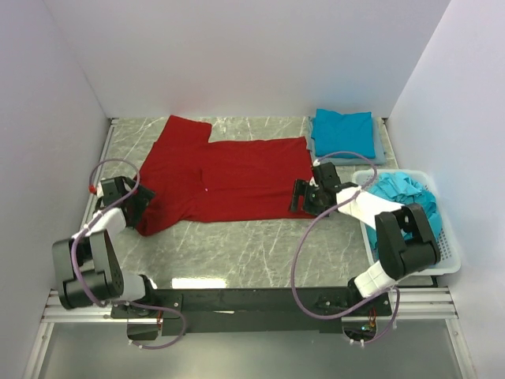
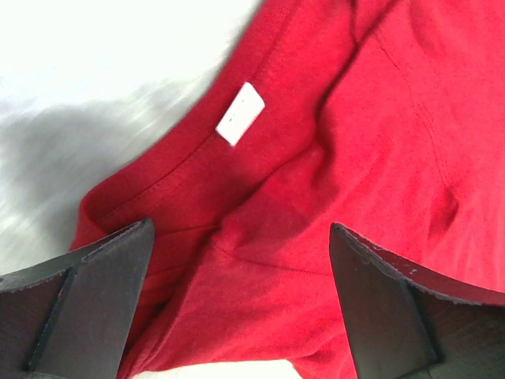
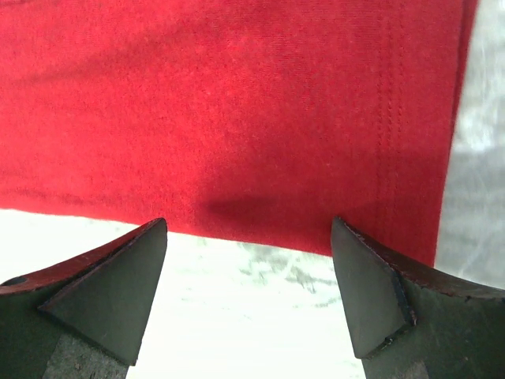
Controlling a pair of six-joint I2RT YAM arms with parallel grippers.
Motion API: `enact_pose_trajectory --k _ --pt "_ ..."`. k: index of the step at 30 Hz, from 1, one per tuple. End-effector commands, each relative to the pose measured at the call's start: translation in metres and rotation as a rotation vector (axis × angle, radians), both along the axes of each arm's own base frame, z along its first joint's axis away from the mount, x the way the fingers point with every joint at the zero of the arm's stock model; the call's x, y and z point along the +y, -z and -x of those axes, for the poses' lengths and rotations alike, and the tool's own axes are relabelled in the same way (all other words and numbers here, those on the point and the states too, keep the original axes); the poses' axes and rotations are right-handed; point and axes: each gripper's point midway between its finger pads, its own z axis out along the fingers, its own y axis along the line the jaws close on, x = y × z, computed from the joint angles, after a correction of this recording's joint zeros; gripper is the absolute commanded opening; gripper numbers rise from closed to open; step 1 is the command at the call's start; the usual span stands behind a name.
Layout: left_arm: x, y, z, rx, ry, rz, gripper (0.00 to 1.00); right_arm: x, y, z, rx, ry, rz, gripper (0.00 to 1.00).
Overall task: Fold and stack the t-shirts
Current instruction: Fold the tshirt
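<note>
The deep red t-shirt (image 1: pixel 221 178) lies spread across the table, neck end to the left, hem to the right. Its white neck label (image 2: pixel 239 114) shows in the left wrist view. My left gripper (image 1: pixel 142 197) is open over the shirt's left end, fabric (image 2: pixel 316 197) between its jaws. My right gripper (image 1: pixel 302 197) is open at the shirt's lower right corner, just off the hem (image 3: pixel 237 118). A folded teal-blue t-shirt (image 1: pixel 342 130) lies at the back right. More teal-blue t-shirts (image 1: pixel 402 193) are crumpled in the white mesh basket (image 1: pixel 446 253).
The basket stands at the table's right edge beside the right arm. White walls close in the left, back and right. The marble tabletop (image 1: pixel 237 245) lies bare in front of the red shirt.
</note>
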Motion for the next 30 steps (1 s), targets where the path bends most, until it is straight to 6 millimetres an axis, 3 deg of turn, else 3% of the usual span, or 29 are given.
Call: enact_pose_trajectory --k 1,3,6,12,17,19,20,22,24,25,27,28,30 --pt "0.007 0.019 0.057 0.177 -0.141 -0.013 0.99 -0.014 0.025 0.056 0.163 0.003 0.048 0.91" --pt "0.015 0.021 0.072 0.203 -0.195 -0.057 0.99 -0.014 0.021 0.062 0.147 0.001 0.043 0.91" --pt "0.019 0.010 0.078 0.168 -0.231 -0.074 0.99 -0.016 0.019 0.075 0.152 -0.001 0.044 0.91" --pt "0.024 -0.034 0.075 0.043 -0.273 -0.101 0.99 -0.017 -0.010 0.085 0.083 -0.001 0.041 0.91" --pt "0.015 -0.100 0.048 -0.155 -0.191 -0.089 0.99 -0.018 -0.057 0.057 -0.077 0.005 0.047 0.91" --pt "0.008 -0.114 0.042 -0.188 -0.144 -0.083 0.99 -0.011 -0.072 0.040 -0.136 -0.002 0.027 0.91" --pt "-0.002 -0.123 0.033 -0.230 -0.092 -0.057 0.99 -0.005 -0.076 0.035 -0.148 -0.014 0.006 0.91" --pt "-0.023 -0.120 0.021 -0.245 -0.017 -0.027 1.00 0.005 -0.084 0.019 -0.192 -0.021 -0.034 0.91" --pt "-0.051 -0.119 0.005 -0.283 0.089 0.016 0.99 0.016 -0.077 0.008 -0.174 -0.046 -0.059 0.91" --pt "-0.077 -0.106 -0.002 -0.253 0.174 0.046 0.99 0.021 -0.072 -0.002 -0.161 -0.049 -0.059 0.91" --pt "-0.105 -0.107 -0.018 -0.295 0.269 0.083 0.99 0.026 -0.066 -0.012 -0.148 -0.059 -0.055 0.91" --pt "-0.122 -0.092 -0.022 -0.261 0.320 0.110 1.00 0.028 -0.057 -0.020 -0.132 -0.056 -0.043 0.91" --pt "-0.140 -0.074 -0.032 -0.235 0.371 0.146 0.99 0.028 -0.047 -0.027 -0.112 -0.047 -0.024 0.91"
